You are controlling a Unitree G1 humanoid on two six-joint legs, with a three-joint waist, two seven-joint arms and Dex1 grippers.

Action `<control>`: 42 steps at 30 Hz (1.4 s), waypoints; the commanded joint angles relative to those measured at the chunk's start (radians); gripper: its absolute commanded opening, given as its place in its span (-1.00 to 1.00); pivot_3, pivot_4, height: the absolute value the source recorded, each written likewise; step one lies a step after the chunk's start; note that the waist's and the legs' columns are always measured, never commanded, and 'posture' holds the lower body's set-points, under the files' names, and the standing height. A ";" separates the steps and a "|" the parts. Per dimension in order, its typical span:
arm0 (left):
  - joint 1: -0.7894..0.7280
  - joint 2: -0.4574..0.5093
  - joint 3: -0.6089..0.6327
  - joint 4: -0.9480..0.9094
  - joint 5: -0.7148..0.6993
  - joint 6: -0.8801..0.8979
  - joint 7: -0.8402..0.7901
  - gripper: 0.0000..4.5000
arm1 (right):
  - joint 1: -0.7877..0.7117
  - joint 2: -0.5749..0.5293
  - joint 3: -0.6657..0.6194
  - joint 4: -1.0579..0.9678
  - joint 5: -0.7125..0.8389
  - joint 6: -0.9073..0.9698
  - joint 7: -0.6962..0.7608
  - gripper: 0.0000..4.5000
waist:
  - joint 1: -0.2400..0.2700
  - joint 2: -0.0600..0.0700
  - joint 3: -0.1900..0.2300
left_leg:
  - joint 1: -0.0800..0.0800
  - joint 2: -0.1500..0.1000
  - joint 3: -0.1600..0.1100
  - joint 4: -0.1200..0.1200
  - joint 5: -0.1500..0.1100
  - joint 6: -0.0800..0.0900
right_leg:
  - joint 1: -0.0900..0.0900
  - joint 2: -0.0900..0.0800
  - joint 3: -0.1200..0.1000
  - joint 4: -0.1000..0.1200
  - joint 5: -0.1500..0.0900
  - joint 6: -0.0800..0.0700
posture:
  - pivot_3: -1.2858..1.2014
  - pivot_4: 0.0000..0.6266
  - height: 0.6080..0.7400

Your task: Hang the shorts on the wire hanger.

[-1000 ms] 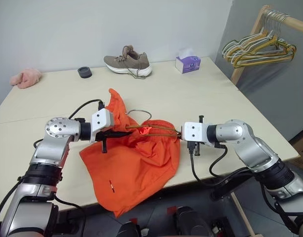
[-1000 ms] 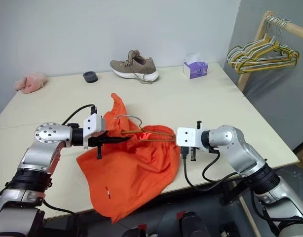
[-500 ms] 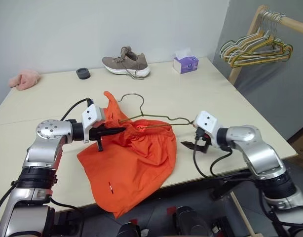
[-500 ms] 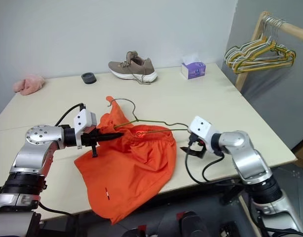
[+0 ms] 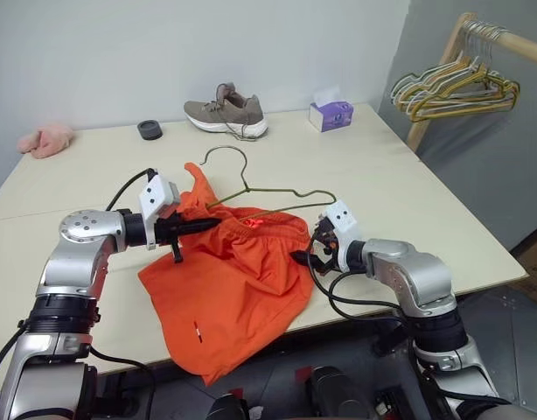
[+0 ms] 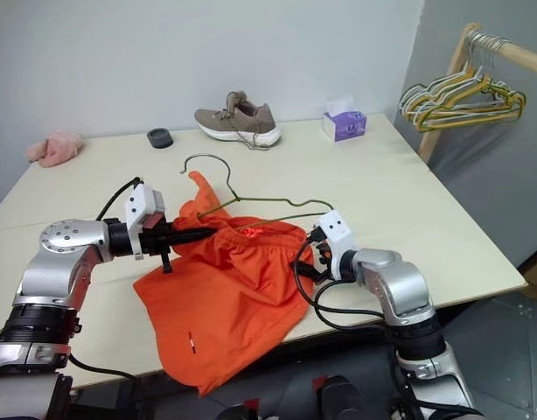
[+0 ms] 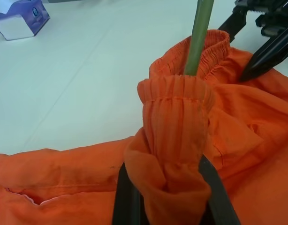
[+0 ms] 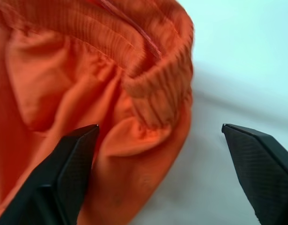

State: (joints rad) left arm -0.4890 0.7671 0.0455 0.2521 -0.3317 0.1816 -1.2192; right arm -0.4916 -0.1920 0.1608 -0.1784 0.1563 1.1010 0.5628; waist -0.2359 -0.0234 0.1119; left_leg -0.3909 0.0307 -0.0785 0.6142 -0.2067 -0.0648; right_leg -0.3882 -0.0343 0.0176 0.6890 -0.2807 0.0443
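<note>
A: Where are the orange shorts (image 5: 238, 280) found, and how is handling to be judged?

B: They are spread on the pale surface (image 5: 382, 175), with one leg draped over its near edge. The olive wire hanger (image 5: 268, 197) is threaded into the waistband, its hook raised on the side of the shorts toward the brown sneaker (image 5: 226, 111). The fabric is judged thin, light and limp, so it is likely to sag and slide along the smooth wire. The gathered elastic waistband is judged the firmest place to be gripped.

A: What is being done by each end effector?

B: The left end effector (image 7: 165, 197) is pinched on a bunched fold of the waistband. The right end effector (image 8: 162, 140) is spread wide at the opposite end of the waistband, one finger over the cloth and one over bare surface, with nothing held.

A: What is gained from one view over another?

B: In the left wrist view, the hanger wire is shown passing inside the elastic channel beyond the pinched fold. In the right wrist view, the open gap astride the waistband edge is made plain. From the head views, the hanger's hook and the rack of other hangers (image 5: 456, 87) well beyond the shorts are seen.
</note>
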 commanded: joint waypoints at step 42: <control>0.157 0.216 0.064 -0.066 -0.090 0.139 -0.202 -1.00 | -0.018 -0.264 -0.065 0.000 0.090 -0.188 -0.005 -0.97 | -0.013 0.000 0.000 | -0.001 0.000 0.000 0.000 0.000 0.000 | 0.000 0.000 0.000 -0.001 0.000 0.000 | -0.14 -0.87 1.00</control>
State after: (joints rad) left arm -0.3328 0.9393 0.0822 0.1707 -0.4397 0.3344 -1.4131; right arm -0.4975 -0.4174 0.1426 -0.1641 0.2591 0.9082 0.5819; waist -0.2485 -0.0233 0.1118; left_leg -0.3916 0.0310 -0.0782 0.6137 -0.2068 -0.0647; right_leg -0.3887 -0.0342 0.0175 0.6874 -0.2809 0.0441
